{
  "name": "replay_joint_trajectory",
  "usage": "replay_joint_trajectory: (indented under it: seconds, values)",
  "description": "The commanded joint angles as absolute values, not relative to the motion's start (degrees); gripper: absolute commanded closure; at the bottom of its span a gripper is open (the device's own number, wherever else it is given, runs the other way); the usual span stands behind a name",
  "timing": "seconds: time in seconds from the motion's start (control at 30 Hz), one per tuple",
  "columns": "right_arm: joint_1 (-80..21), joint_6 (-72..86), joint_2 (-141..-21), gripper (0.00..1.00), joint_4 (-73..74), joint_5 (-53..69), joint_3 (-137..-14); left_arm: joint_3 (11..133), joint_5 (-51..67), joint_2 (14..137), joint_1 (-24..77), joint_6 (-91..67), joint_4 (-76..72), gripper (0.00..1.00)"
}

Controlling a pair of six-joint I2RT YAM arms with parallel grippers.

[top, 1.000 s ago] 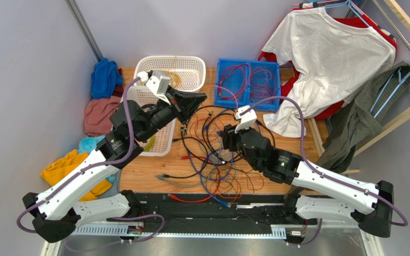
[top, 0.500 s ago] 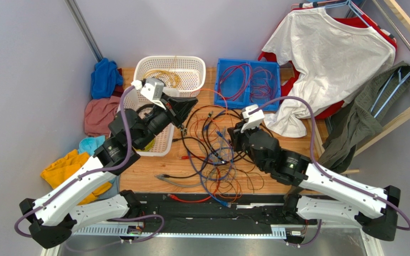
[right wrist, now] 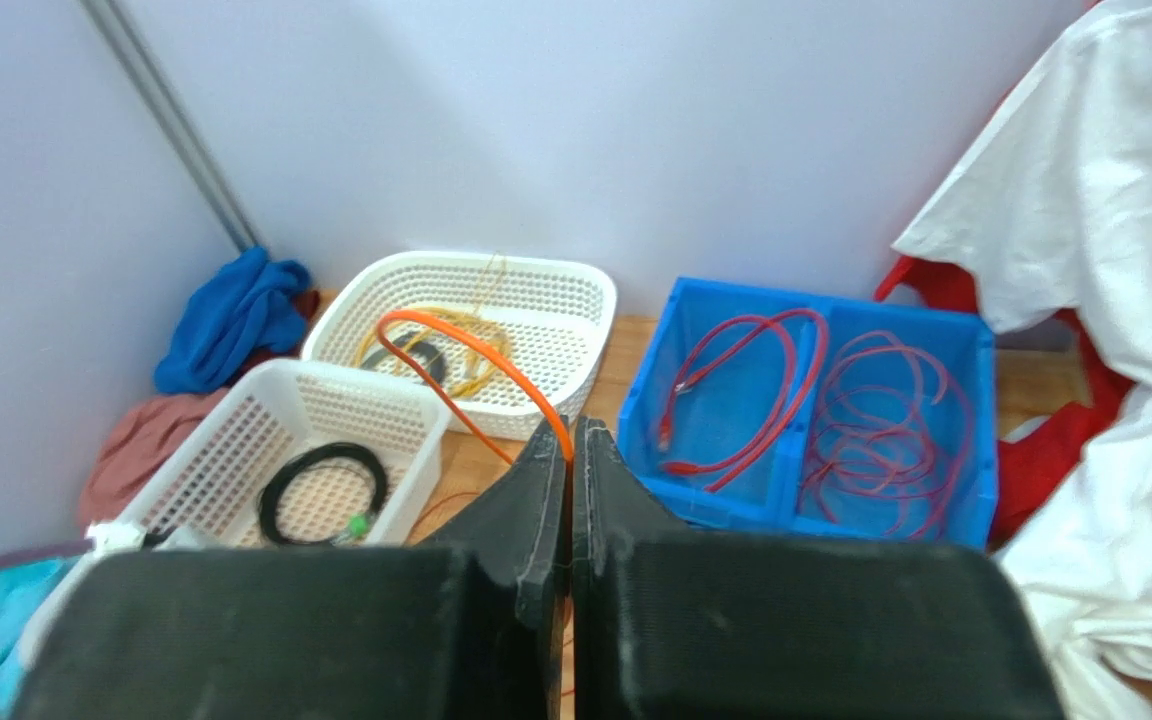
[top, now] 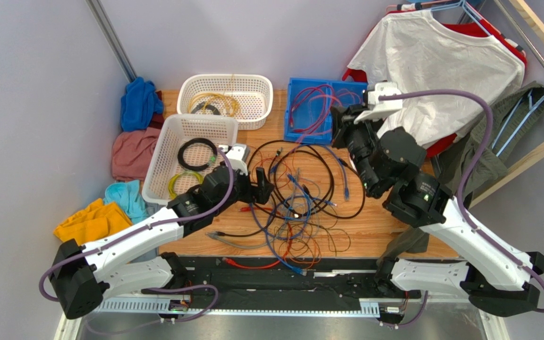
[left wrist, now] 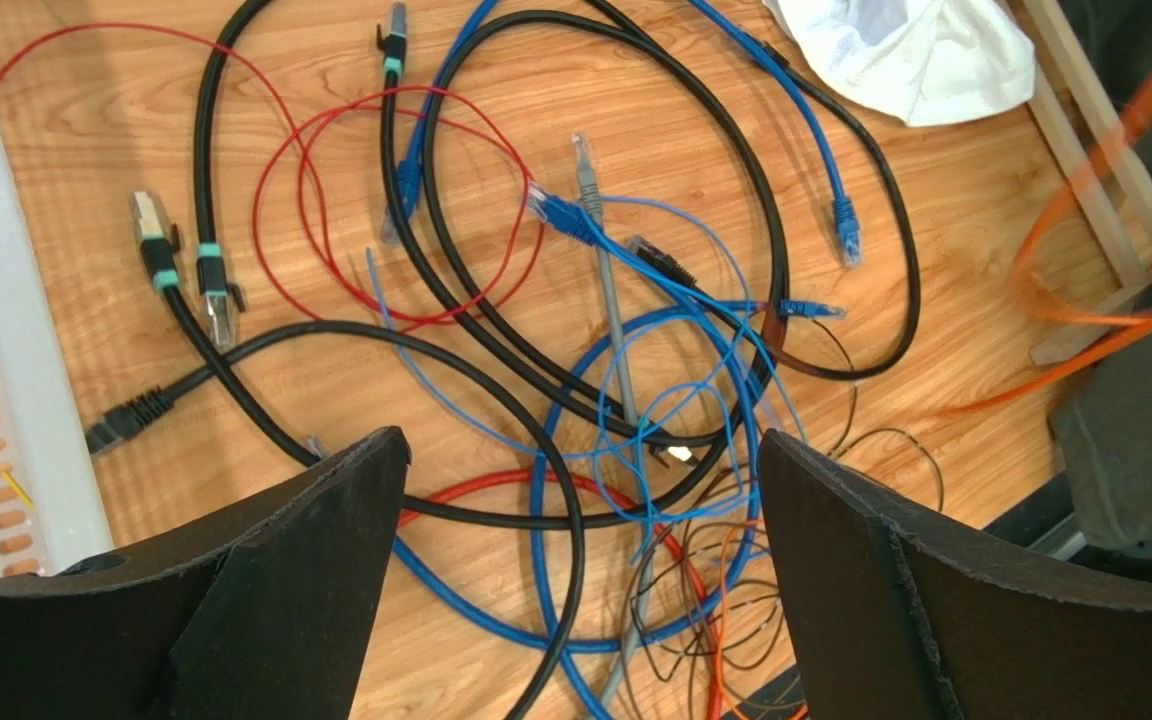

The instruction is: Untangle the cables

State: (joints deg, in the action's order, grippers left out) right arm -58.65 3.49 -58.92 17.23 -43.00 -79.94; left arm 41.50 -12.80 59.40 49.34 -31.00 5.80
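The cables [top: 297,202] lie in a loose tangle of black, blue, red, grey and thin orange strands on the wooden table. In the left wrist view the cables [left wrist: 597,300] spread out under my left gripper [left wrist: 579,443], which is open, with nothing between its fingers. From above, my left gripper [top: 261,188] hovers low at the tangle's left edge. My right gripper [top: 339,122] is raised near the blue bin. In the right wrist view my right gripper [right wrist: 569,431] is shut on a thin orange cable [right wrist: 462,324] that arcs up out of the fingertips.
A white basket [top: 170,133] holds a black coil [top: 198,152] and a yellow-green coil [top: 179,183]. Behind it a second white basket [top: 257,105] holds yellow wire. A blue bin [top: 292,106] holds red cables. Clothes lie left [top: 136,106], and a white shirt [top: 438,78] hangs right.
My left arm left the white basket, swung down to the tangle's left edge and its gripper opened. My right gripper shut on the orange cable and lifted it back and right.
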Motion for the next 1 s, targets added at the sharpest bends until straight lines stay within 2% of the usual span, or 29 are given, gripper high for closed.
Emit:
replay_joint_trajectory:
  seconds: [0.0, 0.3, 0.47, 0.53, 0.73, 0.97]
  values:
    - [-57.22, -3.77, -61.69, 1.0, 13.81, -42.9, -90.86, 39.82, -12.57, 54.94, 49.13, -34.54, 1.32, 0.05]
    - [-57.13, -8.78, -66.61, 1.0, 4.92, -35.69, -106.24, 33.67, -8.0, 53.61, 49.13, -38.75, -7.28, 0.05]
    - [-56.43, -14.93, -72.76, 1.0, 6.06, -41.55, -108.64, 32.52, -6.07, 55.45, 49.13, -40.86, -8.0, 0.07]
    - [-54.33, -13.46, -73.91, 1.0, 6.85, -42.71, -106.8, 32.17, -5.45, 55.72, 49.13, -41.74, -7.65, 0.08]
    - [-37.12, 4.54, -76.02, 1.0, 15.81, -34.81, -102.32, 28.75, -3.43, 52.84, 49.13, -45.08, -6.24, 0.09]
    - [-29.45, 8.97, -81.91, 1.0, 16.08, -35.24, -103.96, 22.94, -4.04, 45.62, 49.13, -47.81, -6.16, 0.09]
